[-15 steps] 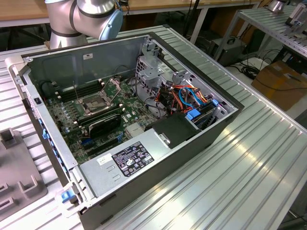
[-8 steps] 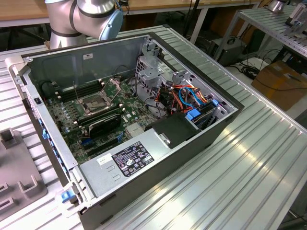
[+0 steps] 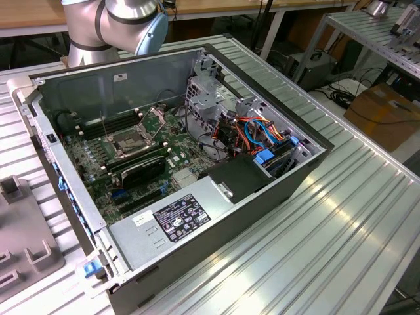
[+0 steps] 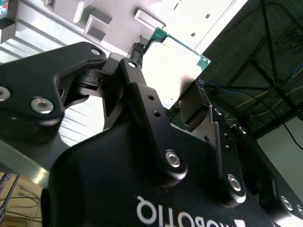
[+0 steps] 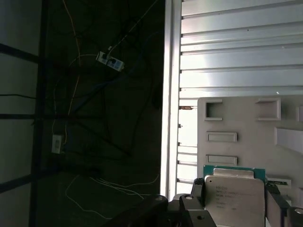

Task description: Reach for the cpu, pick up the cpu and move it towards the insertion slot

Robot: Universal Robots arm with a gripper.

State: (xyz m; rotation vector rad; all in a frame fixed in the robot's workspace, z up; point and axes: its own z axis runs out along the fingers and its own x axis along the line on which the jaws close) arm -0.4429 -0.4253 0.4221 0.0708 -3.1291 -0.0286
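The cpu (image 5: 235, 197), a thin square chip with a pale metal face and a green rim, sits between my gripper (image 5: 235, 208) fingers, one black finger (image 5: 198, 187) against its edge. From underneath in the second wrist view the cpu (image 4: 176, 59) looks bright, and one corner juts past the table's edge, so it hangs above the grey tray (image 4: 71, 9). My gripper (image 4: 168, 78) is shut on it. The insertion slot (image 3: 133, 141), a shiny metal frame with a dark square centre, lies on the motherboard inside the open computer case. The arm (image 3: 111, 23) stands behind the case.
The grey holder tray (image 5: 236, 123) with its rectangular pockets lies under the chip, beside the ribbed table's edge (image 5: 171, 94); it also appears at the exterior view's left (image 3: 23, 246). In the case, a grey power-supply box (image 3: 170, 220) and a drive cage with cables (image 3: 262, 134) flank the board.
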